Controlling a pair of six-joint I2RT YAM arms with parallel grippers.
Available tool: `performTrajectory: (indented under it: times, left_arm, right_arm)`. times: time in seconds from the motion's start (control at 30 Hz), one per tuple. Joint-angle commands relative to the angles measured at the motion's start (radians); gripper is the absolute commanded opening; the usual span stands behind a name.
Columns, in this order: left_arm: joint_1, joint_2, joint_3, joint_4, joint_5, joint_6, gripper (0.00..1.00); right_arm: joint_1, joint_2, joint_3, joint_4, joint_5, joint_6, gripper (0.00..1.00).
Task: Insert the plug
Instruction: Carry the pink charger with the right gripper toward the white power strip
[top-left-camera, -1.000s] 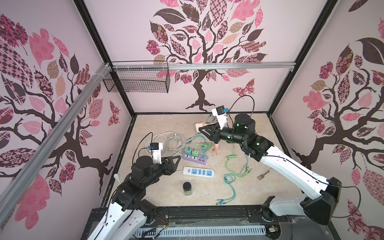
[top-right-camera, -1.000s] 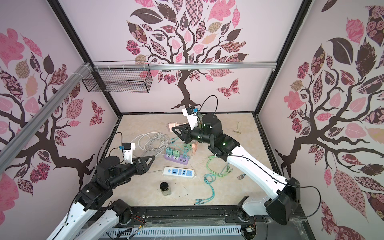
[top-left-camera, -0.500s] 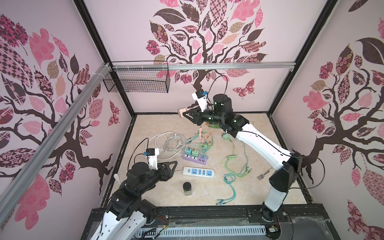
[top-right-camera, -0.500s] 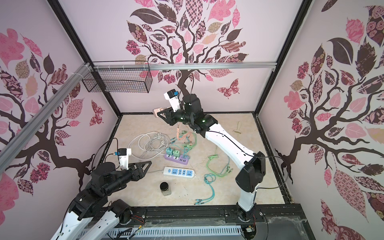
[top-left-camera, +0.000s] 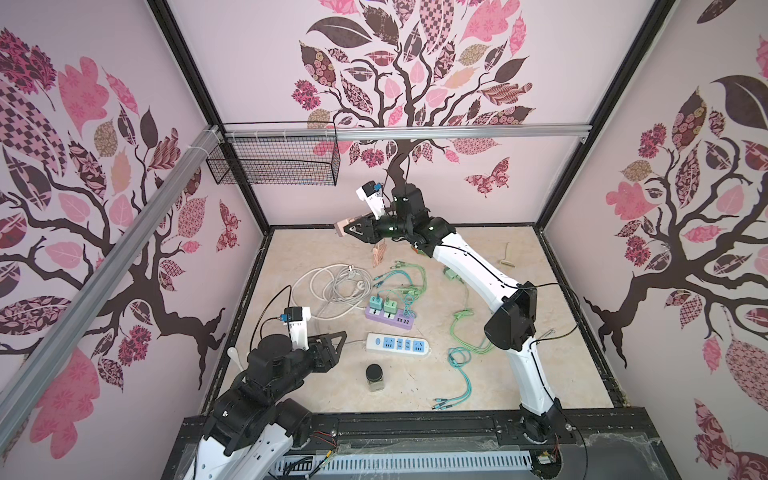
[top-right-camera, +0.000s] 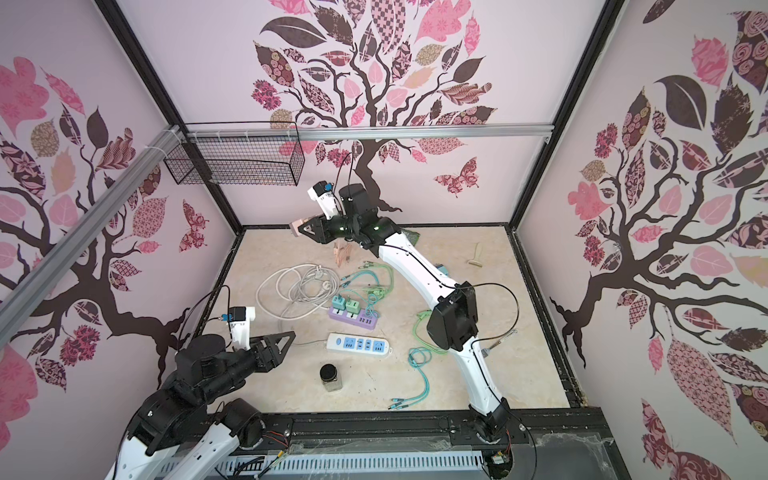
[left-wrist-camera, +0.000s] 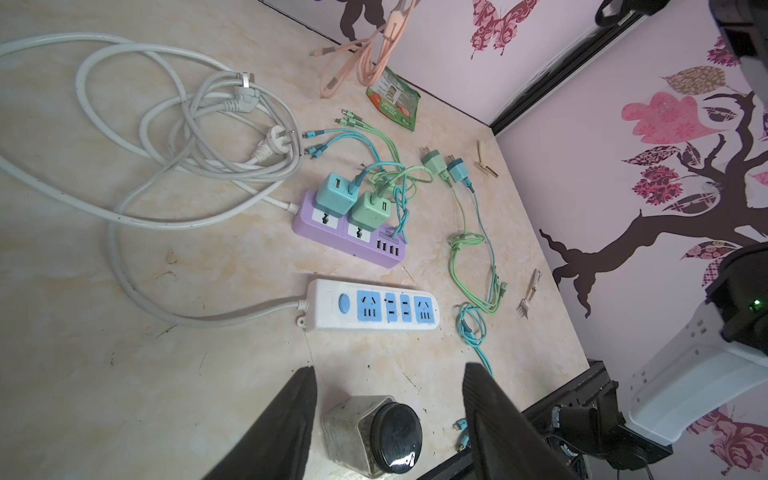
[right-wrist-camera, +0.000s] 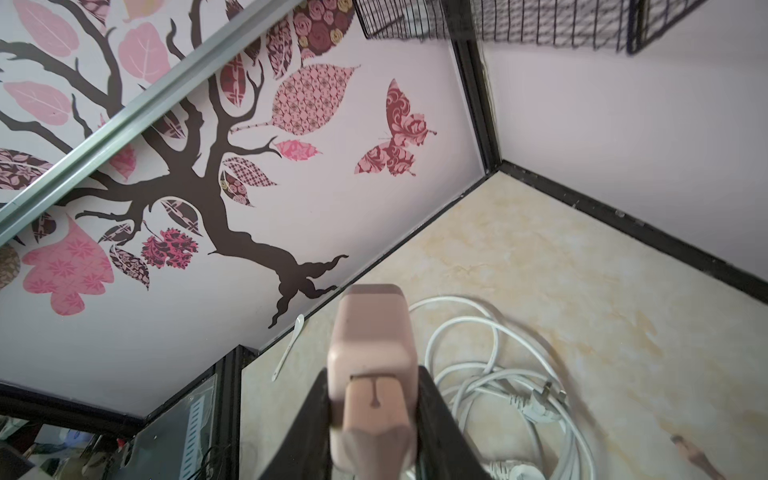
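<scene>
- Now pinches pink plug (right-wrist-camera: 372, 357) in right gripper (top-left-camera: 348, 227), jaws pressed on its sides, up off table nr back wall; pink cable (top-left-camera: 379, 257) hanging below.
- Holds left gripper (left-wrist-camera: 388, 372) spread, empty, low nr jar (left-wrist-camera: 374, 432) & white pwr strip (left-wrist-camera: 374, 306).

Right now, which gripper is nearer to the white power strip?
Left. The left gripper hovers off the cord end of the white power strip; the right gripper is raised by the back wall, holding a pink charger.
</scene>
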Motion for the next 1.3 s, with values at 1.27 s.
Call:
performTrajectory:
  times: [1.27]
  left_arm:
    - [0.013,0.255,-0.285,0.372,0.013,-0.244,0.41]
  right_arm:
    - [0.164,-0.287,-0.579,-0.458,0.213,-0.512,0.18]
